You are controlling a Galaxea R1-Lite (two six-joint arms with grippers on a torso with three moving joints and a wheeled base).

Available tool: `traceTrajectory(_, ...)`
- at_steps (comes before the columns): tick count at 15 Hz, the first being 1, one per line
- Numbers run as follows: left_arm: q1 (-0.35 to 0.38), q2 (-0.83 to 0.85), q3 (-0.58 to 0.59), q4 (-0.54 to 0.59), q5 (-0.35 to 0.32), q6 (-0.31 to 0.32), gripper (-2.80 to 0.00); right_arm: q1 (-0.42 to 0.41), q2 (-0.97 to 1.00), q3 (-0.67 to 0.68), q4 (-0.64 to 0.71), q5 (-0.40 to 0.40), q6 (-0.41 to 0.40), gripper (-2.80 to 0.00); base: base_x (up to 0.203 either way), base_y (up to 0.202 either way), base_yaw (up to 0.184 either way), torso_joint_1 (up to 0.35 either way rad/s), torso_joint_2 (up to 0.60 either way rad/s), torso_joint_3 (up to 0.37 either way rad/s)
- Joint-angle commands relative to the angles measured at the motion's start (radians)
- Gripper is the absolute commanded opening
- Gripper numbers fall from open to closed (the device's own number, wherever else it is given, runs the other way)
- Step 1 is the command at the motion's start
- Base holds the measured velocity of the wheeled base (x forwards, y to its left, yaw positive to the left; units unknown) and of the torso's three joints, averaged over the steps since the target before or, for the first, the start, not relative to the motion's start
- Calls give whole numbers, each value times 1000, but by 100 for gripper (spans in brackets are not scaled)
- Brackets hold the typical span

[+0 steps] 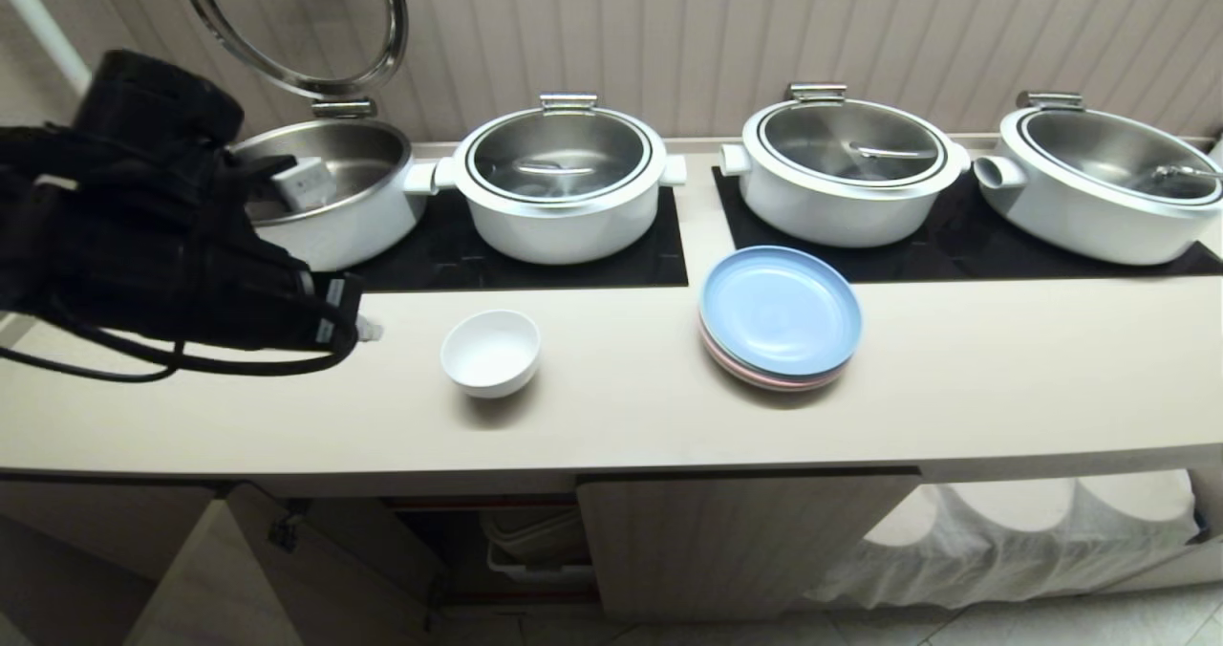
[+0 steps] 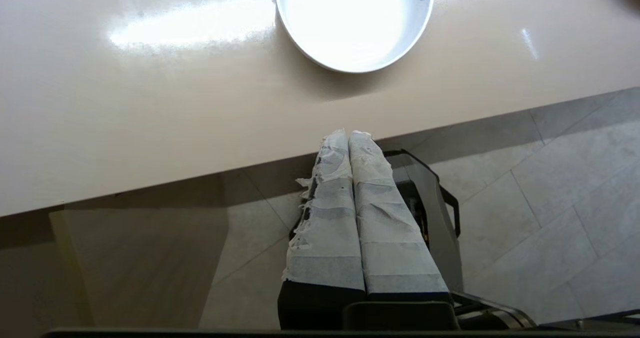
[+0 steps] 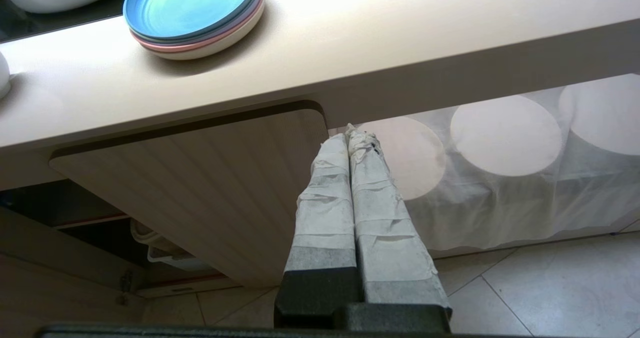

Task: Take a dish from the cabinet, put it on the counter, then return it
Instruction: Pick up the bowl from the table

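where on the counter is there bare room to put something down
Bare counter runs right of the plates, and between the plates and the bowl. Left of the bowl the left gripper hovers. The back strip is crowded with pots.

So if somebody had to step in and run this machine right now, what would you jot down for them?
Left claw: shut, empty, over the counter's front edge, left of the bowl.
Right claw: shut, empty, low in front of the closed cabinet door.
Bowl: upright on the counter, apart from the blue and pink plates.
Cabinet: left door open, more white dishes inside.
Done: bowl taken out and set down.
Left: grasp the bowl and put it back in the cabinet.
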Motion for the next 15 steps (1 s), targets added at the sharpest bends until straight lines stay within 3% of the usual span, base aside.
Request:
traceTrajectory(1,-5,136,-52,5,2,-6,-280,0,1,0,0,0,1,-280,0,0,0,0,0,0)
traceTrajectory(7,0,303,-195,38,3,-36,-280,0,1,0,0,0,1,-280,0,0,0,0,0,0)
traceTrajectory(15,3,336,-207,38,32,-70,-280,0,1,0,0,0,1,-280,0,0,0,0,0,0)
